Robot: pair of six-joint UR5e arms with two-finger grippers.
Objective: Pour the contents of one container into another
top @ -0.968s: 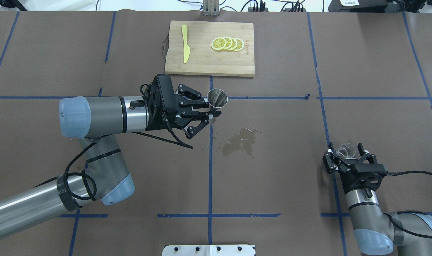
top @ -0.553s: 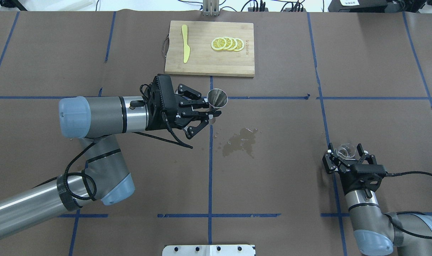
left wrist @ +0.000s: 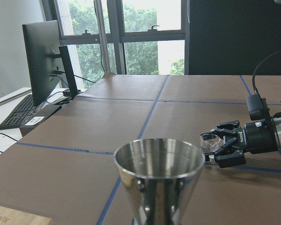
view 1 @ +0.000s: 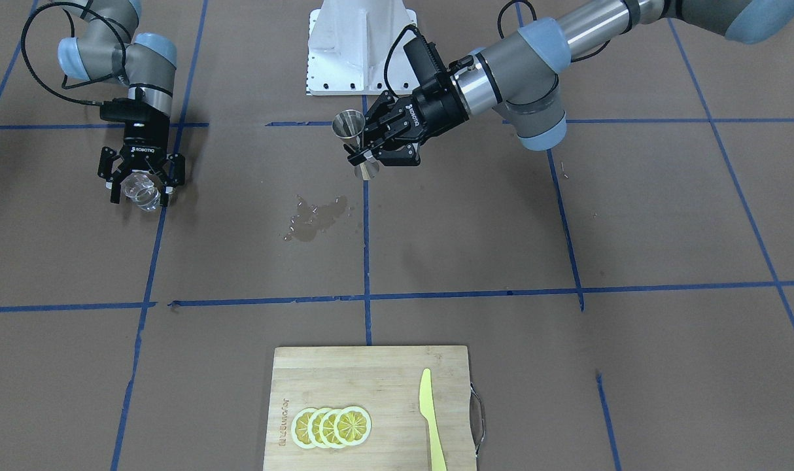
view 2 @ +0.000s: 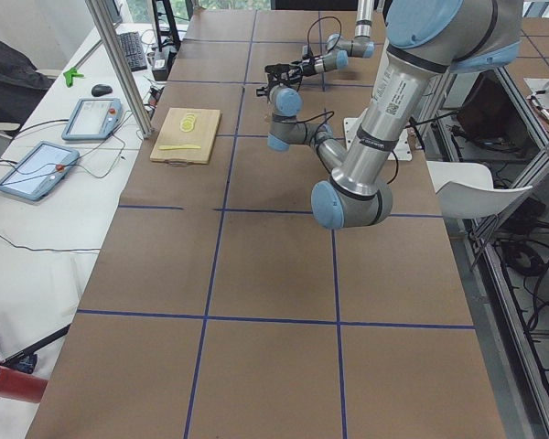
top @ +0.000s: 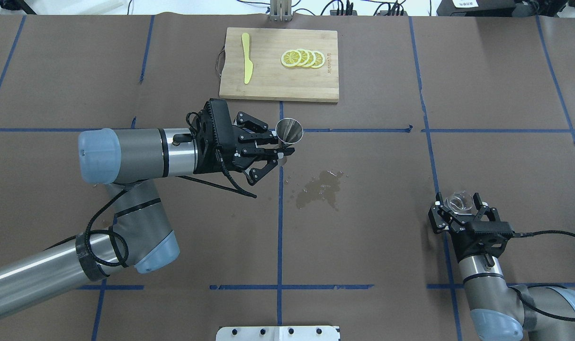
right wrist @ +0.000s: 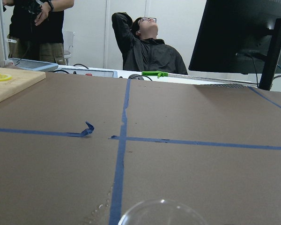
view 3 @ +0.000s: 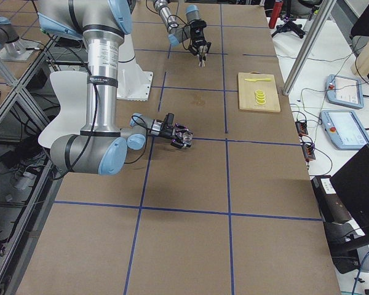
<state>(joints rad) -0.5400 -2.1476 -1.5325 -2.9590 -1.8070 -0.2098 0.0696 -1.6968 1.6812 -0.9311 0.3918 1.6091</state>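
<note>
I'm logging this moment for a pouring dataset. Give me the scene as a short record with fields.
left gripper: shut on steel jigger, which is upright
right gripper: open around glass cup, far from the jigger
table: wet patch between the arms
cutting board: lemon slices, yellow knife
pour: not under way

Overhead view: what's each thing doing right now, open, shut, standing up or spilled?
steel jigger: upright, mouth up
left gripper: shut on the steel jigger
glass cup: upright, not yet held
right gripper: open around the glass cup
puddle: spilled on the table
lemon slices: overlapping on the cutting board
knife: lying flat
</note>
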